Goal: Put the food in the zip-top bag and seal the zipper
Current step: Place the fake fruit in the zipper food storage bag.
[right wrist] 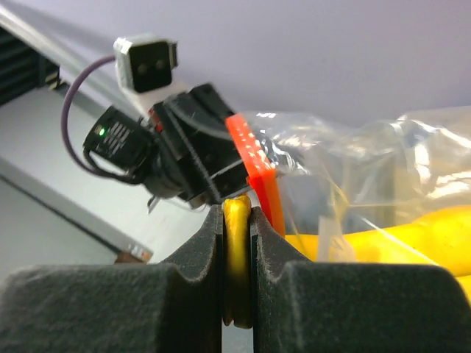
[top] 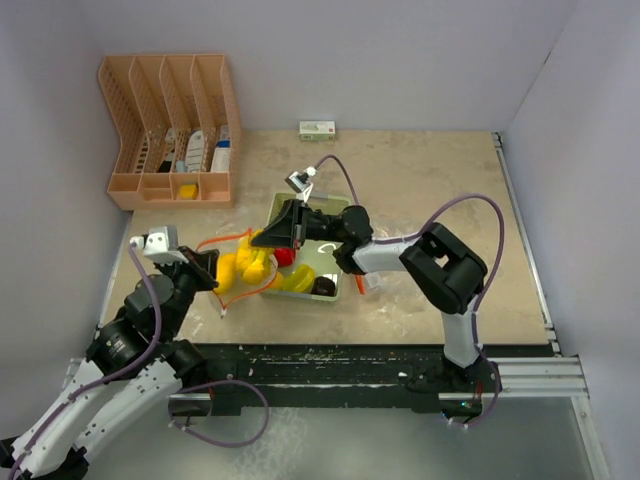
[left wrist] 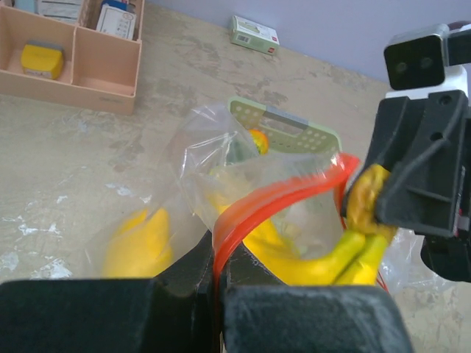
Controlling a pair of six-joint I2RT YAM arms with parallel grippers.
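My left gripper (top: 208,268) (left wrist: 215,266) is shut on the orange-red zipper (left wrist: 254,209) and holds the zip-top bag (left wrist: 210,154) open at the mouth. A yellow mango (left wrist: 140,243) lies inside the bag. My right gripper (top: 268,237) (right wrist: 237,220) is shut on the stem of the yellow bananas (left wrist: 331,261) (right wrist: 412,235), holding them at the bag's mouth. The zipper (right wrist: 254,165) shows beside my right fingers. A red apple (top: 285,257), a yellow-green starfruit (top: 298,280) and a dark purple fruit (top: 323,286) lie in the pale green tray (top: 330,205). A small orange (left wrist: 257,140) shows behind the bag.
A peach desk organizer (top: 170,130) with small items stands at the back left. A small white-green box (top: 317,129) lies by the back wall. Walls close in the left, back and right. A metal rail (top: 525,240) runs along the table's right edge.
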